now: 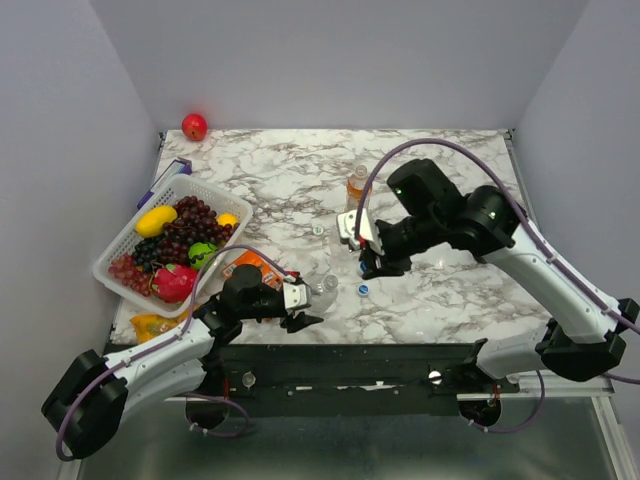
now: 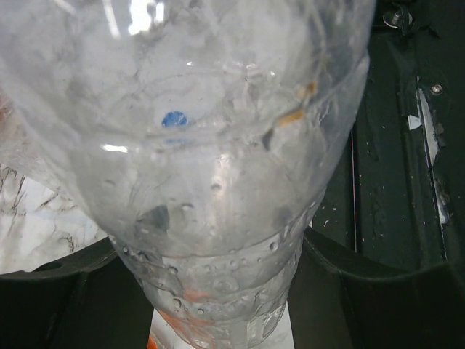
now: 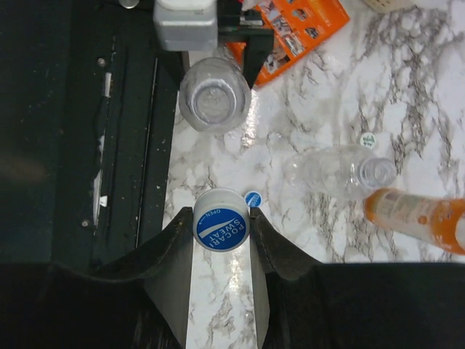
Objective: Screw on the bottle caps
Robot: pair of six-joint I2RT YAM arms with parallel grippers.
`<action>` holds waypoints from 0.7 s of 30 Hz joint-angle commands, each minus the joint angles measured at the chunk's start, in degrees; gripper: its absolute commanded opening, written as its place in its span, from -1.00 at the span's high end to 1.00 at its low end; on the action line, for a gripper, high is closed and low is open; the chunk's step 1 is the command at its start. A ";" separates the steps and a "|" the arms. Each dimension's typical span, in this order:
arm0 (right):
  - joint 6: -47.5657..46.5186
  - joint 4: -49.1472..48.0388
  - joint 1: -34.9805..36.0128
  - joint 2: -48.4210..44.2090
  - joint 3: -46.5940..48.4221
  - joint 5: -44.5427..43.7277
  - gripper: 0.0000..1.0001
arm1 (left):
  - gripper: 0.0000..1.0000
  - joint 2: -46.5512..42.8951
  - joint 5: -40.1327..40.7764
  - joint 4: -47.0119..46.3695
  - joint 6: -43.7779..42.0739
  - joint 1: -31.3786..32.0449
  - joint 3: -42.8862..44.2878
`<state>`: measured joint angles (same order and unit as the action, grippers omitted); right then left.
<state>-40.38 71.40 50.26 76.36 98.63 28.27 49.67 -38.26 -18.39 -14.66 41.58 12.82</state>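
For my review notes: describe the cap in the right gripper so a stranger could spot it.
On the marble table, follow the right arm to the right gripper. Between its fingers sits the held cap, blue with a white rim. Unlike the loose blue cap on the marble and the whitish cap, it is gripped and reads POCARI SWEAT.

A robot lab booth: 3 plain grey walls box in a marble-topped table.

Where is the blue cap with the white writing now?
In the right wrist view, the blue cap is clamped in the right gripper, over the marble table, near a second blue cap lying on it.
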 commanded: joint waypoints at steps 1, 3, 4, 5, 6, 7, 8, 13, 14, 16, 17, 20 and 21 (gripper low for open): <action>-2.59 3.58 4.92 3.53 2.88 -0.57 0.62 | 1.00 0.52 -2.87 -2.53 -2.84 0.43 -0.16; -2.86 1.66 6.86 4.67 2.62 -1.63 0.62 | 1.00 0.60 -2.96 -2.18 -2.92 0.78 -0.07; -2.60 1.12 7.30 5.03 2.71 -2.25 0.62 | 1.00 0.60 -3.05 -2.17 -2.92 0.78 -0.07; -2.42 0.94 8.00 5.90 2.97 -2.17 0.62 | 1.00 0.60 -3.05 -2.09 -2.84 0.87 0.01; -2.42 0.42 8.27 6.26 3.41 -2.17 0.62 | 1.00 0.52 -2.96 -2.00 -2.92 0.87 0.01; -2.16 0.06 8.62 6.61 3.50 -2.52 0.62 | 1.00 0.60 -3.13 -1.91 -2.84 0.96 0.10; -1.90 -0.20 9.32 7.05 3.67 -2.78 0.62 | 1.00 0.52 -3.22 -1.74 -2.92 0.87 0.19; -1.10 -2.66 11.88 9.42 4.02 -6.03 0.61 | 1.00 0.34 -3.22 -1.47 -3.27 1.31 0.19; -1.02 -3.36 12.57 9.95 4.03 -6.56 0.61 | 1.00 0.17 -3.22 -1.12 -3.27 1.22 0.36; -0.58 -4.95 13.11 10.30 3.85 -8.14 0.61 | 1.00 -0.36 -3.22 -0.68 -3.36 1.31 0.54; -0.66 -5.12 13.20 10.48 3.85 -8.49 0.61 | 1.00 -0.45 -3.22 -0.59 -3.36 1.31 0.54; -1.10 -5.57 13.46 10.74 3.76 -9.37 0.61 | 1.00 -0.71 -3.22 -0.24 -3.19 1.22 0.72; -1.19 -5.83 13.55 10.74 3.68 -9.64 0.61 | 1.00 -0.80 -3.22 -0.33 -3.19 1.31 0.72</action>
<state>-41.85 67.99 63.07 86.32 100.99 21.80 50.02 -39.72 -17.63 -16.95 42.50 12.82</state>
